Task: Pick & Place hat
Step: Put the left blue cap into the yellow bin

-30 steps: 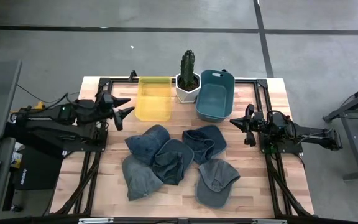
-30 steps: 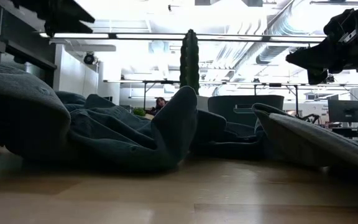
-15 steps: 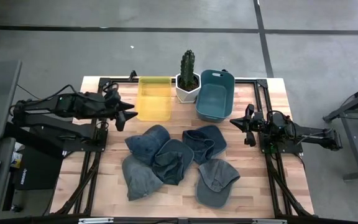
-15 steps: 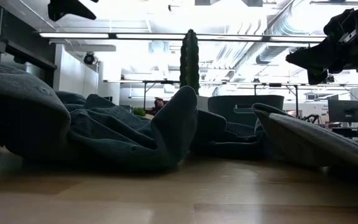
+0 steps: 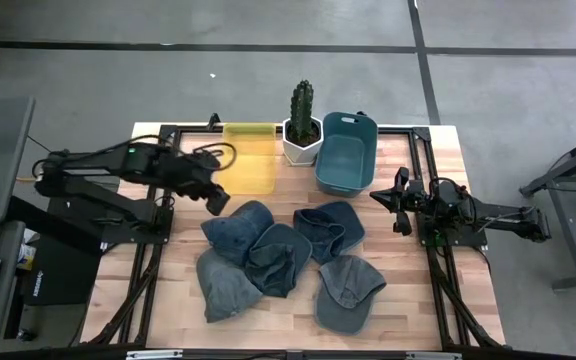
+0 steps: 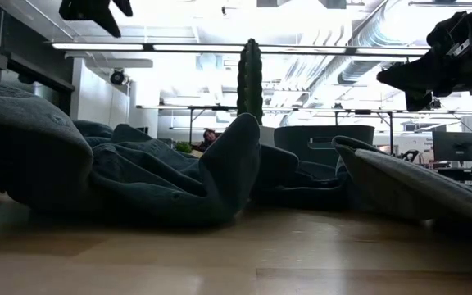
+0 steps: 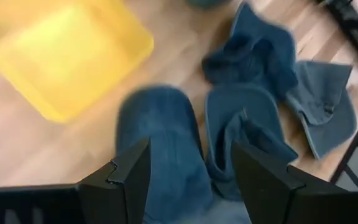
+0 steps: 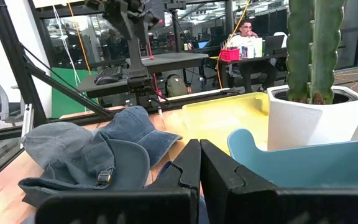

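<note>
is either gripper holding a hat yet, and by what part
Nothing is held. The left gripper hangs open above the dark blue denim hat near the yellow bin; the right gripper is shut, empty.

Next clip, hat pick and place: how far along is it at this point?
Nothing looks placed: the yellow bin and blue bin look empty, and the hats lie heaped on the table. In hand: the left end effector, open and empty, is above the table between the yellow bin and the nearest hat. The right end effector is shut, off to the side. All picking remains.
</note>
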Motion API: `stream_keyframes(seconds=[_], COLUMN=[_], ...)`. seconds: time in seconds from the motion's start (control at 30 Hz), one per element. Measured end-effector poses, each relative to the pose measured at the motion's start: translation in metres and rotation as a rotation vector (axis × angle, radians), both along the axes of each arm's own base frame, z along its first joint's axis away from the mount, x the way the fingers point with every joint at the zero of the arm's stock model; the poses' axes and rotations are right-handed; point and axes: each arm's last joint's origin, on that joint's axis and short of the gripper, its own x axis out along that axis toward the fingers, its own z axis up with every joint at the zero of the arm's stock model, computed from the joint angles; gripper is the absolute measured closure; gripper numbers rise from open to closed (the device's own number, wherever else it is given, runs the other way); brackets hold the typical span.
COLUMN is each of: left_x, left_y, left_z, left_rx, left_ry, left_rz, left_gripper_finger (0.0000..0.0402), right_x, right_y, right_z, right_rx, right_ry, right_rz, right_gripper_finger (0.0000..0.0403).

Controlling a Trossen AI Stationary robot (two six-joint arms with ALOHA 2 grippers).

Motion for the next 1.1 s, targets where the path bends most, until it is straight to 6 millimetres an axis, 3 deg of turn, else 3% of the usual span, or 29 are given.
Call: stream_keyframes(seconds=[0.2, 0.47, 0.8, 0.9, 1.1], left_x=[0.029, 0.047, 0.075, 0.085, 0.089], left_y=[-0.004, -0.004, -0.006, -0.007, -0.007], left_z=[-0.016, -0.037, -0.073, -0.083, -0.085], left_rx=[-0.132, -0.15, -0.149, -0.134, -0.121], left_ry=[0.101, 0.241, 0.453, 0.475, 0.461], left_rz=[0.058, 0.126, 0.082, 0.047, 0.018], left_gripper_finger=[0.0202, 0.0202, 0.0201, 0.0188, 0.0129], right_x=[0.0, 0.0, 0.0, 0.0, 0.0], right_y=[0.0, 0.0, 0.0, 0.0, 0.0], right_z=[0.0, 0.0, 0.0, 0.0, 0.0], right_rx=[0.0, 0.0, 0.0, 0.0, 0.0], right_ry=[0.0, 0.0, 0.0, 0.0, 0.0], right_rz=[0.0, 0.0, 0.0, 0.0, 0.0], right_gripper_finger=[0.0402, 0.0402, 0.0402, 0.0402, 0.0402])
